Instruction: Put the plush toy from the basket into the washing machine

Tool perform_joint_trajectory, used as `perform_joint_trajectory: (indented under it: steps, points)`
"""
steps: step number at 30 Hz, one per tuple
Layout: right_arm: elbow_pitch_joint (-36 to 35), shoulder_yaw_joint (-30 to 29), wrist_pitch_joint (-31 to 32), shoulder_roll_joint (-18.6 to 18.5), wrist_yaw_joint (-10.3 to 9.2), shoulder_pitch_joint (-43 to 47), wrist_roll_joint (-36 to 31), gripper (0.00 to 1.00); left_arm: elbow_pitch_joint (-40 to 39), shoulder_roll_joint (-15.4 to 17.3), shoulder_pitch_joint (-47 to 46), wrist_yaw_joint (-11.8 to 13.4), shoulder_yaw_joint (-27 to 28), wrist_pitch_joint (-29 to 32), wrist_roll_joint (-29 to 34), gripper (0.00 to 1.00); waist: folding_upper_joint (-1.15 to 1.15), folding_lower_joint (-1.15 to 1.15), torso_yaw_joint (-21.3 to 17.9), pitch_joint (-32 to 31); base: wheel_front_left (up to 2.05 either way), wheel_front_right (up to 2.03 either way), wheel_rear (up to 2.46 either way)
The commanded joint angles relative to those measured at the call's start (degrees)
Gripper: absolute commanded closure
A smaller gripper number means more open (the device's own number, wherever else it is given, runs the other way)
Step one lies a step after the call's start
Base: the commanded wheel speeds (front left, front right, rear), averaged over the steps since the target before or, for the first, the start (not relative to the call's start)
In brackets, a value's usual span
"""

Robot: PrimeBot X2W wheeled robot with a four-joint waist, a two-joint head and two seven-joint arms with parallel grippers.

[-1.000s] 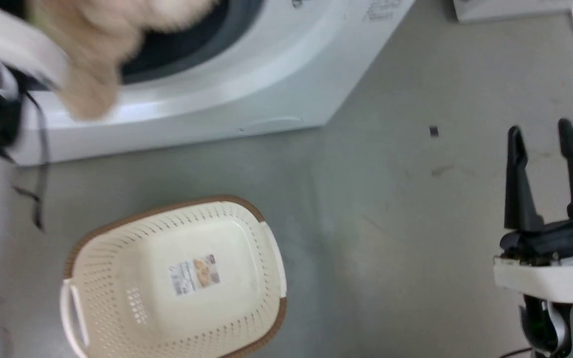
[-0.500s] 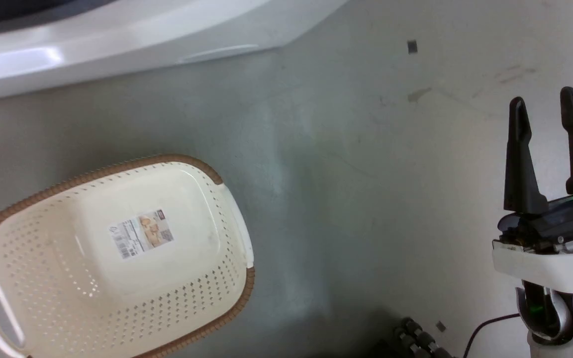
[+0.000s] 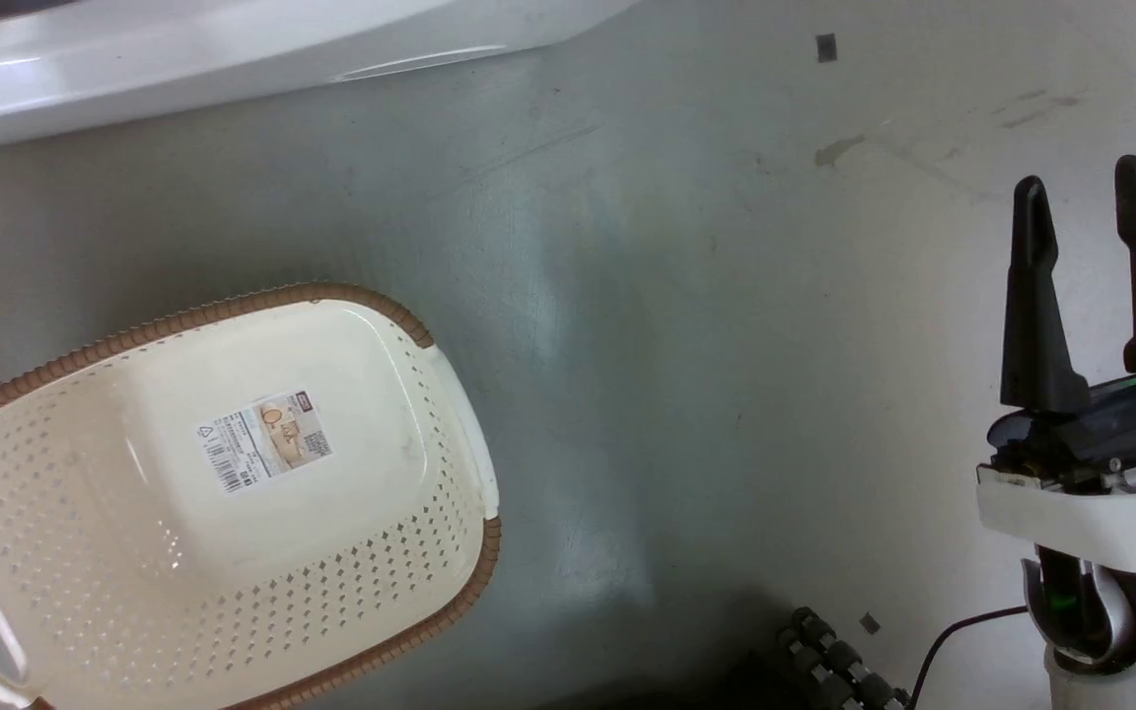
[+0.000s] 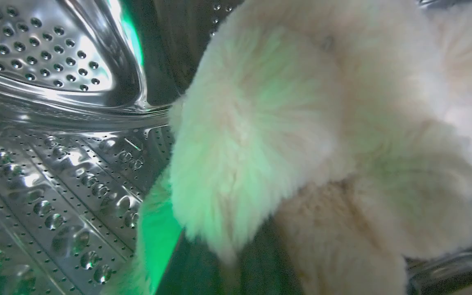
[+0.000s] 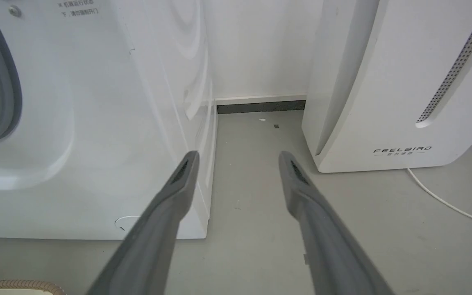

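Note:
The plush toy [image 4: 301,123], fluffy cream fur, hangs close in front of the left wrist camera inside the washing machine's shiny perforated drum [image 4: 35,164]. Its fur buries my left gripper's fingers, which seem shut on it. The cream basket [image 3: 55,513] with its brown rim lies on the floor at the lower left of the head view, holding nothing but its label sticker. The washing machine [image 3: 183,49] shows as a white front edge along the top. My right gripper [image 3: 1081,182] stands open over bare floor at the right, fingers [image 5: 178,192] pointing at the washer's corner [image 5: 96,123].
A white slanted appliance lettered FEELBIRD [image 5: 383,82] stands right of the washer, with a strip of grey floor between them. A white cable [image 5: 445,200] runs from it along the floor. A wheel with black rollers shows on the robot's base.
The head camera has tilted down, so the washer slid to the top edge and the basket shifted left. The toy and left arm have left the head view. The right gripper kept its open pose.

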Motion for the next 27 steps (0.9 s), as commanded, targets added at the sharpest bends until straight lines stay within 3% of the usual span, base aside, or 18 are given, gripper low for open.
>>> perform_joint_trajectory:
  steps: [1,2,10,19,27]
  points:
    - [0.2,0.0,-0.3,0.0,-0.05,-1.3,0.0,0.00,1.2,-0.4,1.1,-0.2,-1.1,-0.2,-0.5,0.98,0.00,-0.01,0.3,-0.3,0.00,0.00,0.00]
    - [0.3,-0.1,-0.3,0.0,-0.05,-1.4,-0.1,0.00,1.5,-0.4,1.2,-0.2,-1.9,-0.7,-1.0,0.00,0.00,-0.01,0.5,-0.5,0.00,0.00,0.00]
    - [1.5,-0.7,-0.3,0.0,-0.05,-1.4,-1.3,0.00,5.1,-1.1,3.9,-0.3,-5.5,-6.3,-5.4,0.00,0.00,-0.01,2.3,-6.4,0.00,0.00,0.00]
    - [4.6,-1.5,-0.3,0.0,-0.05,1.1,-3.4,0.00,8.3,-4.3,14.3,-0.3,-8.1,-13.4,-11.5,0.00,0.00,-0.01,6.0,-19.7,0.00,0.00,0.00]
    - [7.0,-1.9,-0.3,0.0,-0.05,6.0,-6.1,0.00,6.3,-6.5,25.6,-0.3,-9.0,-17.4,-15.7,0.00,0.00,-0.01,10.2,-31.7,0.00,0.00,0.00]
